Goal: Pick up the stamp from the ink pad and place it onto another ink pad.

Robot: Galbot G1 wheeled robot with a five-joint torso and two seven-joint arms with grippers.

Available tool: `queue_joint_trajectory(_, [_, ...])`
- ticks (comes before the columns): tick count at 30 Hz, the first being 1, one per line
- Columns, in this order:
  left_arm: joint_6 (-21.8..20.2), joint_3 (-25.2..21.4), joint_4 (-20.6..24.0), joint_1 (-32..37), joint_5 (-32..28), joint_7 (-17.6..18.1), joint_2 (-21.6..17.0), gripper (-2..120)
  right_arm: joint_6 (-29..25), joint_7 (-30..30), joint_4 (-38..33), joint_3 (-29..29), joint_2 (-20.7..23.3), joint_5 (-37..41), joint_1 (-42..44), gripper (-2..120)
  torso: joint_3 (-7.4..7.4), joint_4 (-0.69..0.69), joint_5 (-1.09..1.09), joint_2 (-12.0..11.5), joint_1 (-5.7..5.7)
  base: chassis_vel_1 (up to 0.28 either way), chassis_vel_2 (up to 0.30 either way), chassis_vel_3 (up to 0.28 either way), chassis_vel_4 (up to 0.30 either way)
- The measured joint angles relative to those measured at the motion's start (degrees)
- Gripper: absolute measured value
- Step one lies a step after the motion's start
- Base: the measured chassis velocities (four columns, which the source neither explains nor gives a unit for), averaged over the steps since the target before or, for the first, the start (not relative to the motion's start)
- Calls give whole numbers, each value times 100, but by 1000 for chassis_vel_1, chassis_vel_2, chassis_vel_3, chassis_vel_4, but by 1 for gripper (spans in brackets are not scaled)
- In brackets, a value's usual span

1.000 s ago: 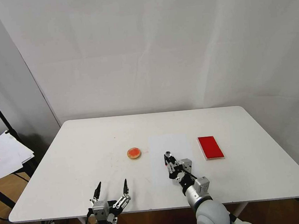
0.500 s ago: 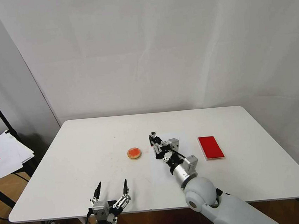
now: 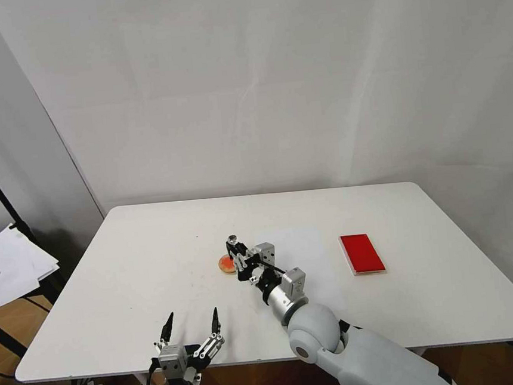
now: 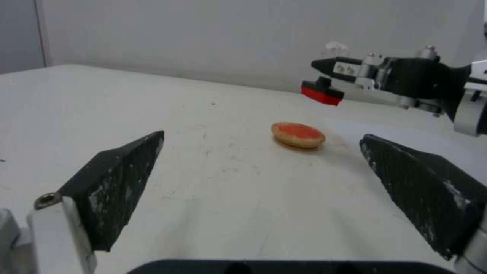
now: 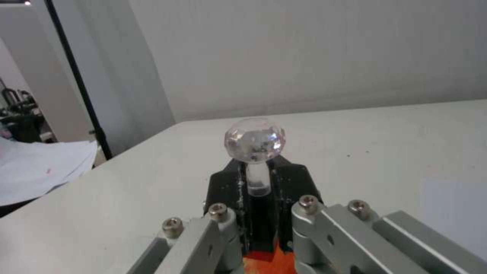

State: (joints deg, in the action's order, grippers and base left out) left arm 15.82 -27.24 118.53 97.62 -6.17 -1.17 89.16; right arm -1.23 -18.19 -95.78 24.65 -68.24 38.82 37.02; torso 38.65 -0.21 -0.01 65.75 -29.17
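My right end effector is clamped on the stamp, fingers pinching the clear stem just under the faceted knob, with the black body between them. In the left wrist view the stamp's red-inked face hangs in the air, above and slightly beyond the round ink pad, not touching it. From the head view the stamp sits over that pad's far edge. The rectangular red ink pad lies bare, well apart to the right on the counter.

I judge the stamp light and rigid; the smooth knob would be slippery, so the narrow stem is the sensible hold, and it looks upright now. The inked face will smear anything it brushes, so it wants a straight descent. The round pad is small and looks light, so it could slide if nudged sideways.

My left end effector waits at the near edge of the counter, fingers spread apart.
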Motion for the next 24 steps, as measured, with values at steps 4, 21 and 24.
queue_joint_trajectory(4, [0, 0, 0, 0, 0, 0, 1, 102, -75, 37, 251, 37, -102, -5, -63, 8, 0, 0, 0, 0, 0, 0, 0, 0, 0])
queue_joint_trajectory(21, [0, 0, 0, 0, 0, 0, 0, 102, -188, 55, 565, 97, -336, -41, -63, 8, 0, 0, 0, 0, 0, 0, 0, 0, 0])
queue_joint_trajectory(24, [0, 0, 0, 0, 0, 0, 1, 102, -197, 56, 584, 94, -354, -52, -55, 8, 0, 0, 0, 0, 0, 0, 0, 0, 0])
